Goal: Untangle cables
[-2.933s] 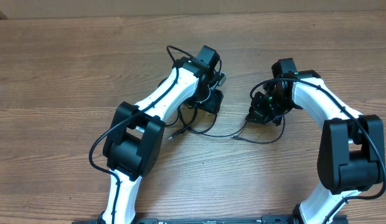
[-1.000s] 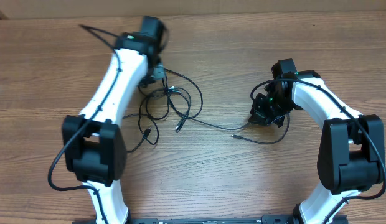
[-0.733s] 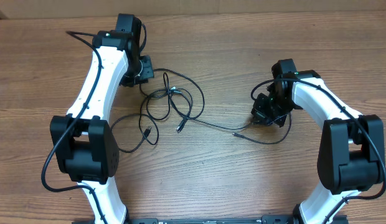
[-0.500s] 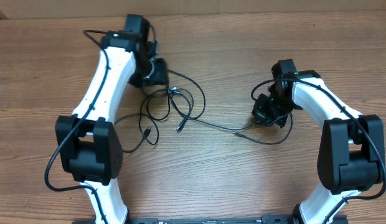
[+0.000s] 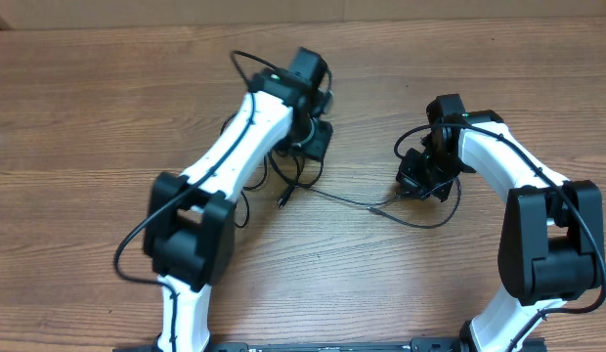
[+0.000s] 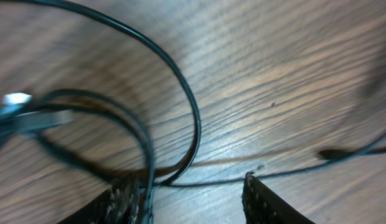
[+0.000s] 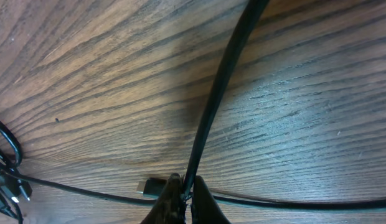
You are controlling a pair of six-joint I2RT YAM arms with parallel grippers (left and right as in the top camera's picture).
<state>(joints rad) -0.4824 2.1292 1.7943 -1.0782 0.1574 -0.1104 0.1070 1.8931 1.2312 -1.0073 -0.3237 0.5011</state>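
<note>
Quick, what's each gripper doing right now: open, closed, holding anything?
Left gripper: open, gripping nothing.
Right gripper: closed on a thin black cable.

The setting looks like a robotics lab or test bench. Two white-and-black jointed robot arms, the left arm [image 5: 235,147] and the right arm [image 5: 508,166], rise from a black mounting rail [image 5: 332,346] at the bottom edge of a brown wood-grain desk [image 5: 88,117]. Thin black cables [image 5: 332,198] lie mid-frame.
</note>
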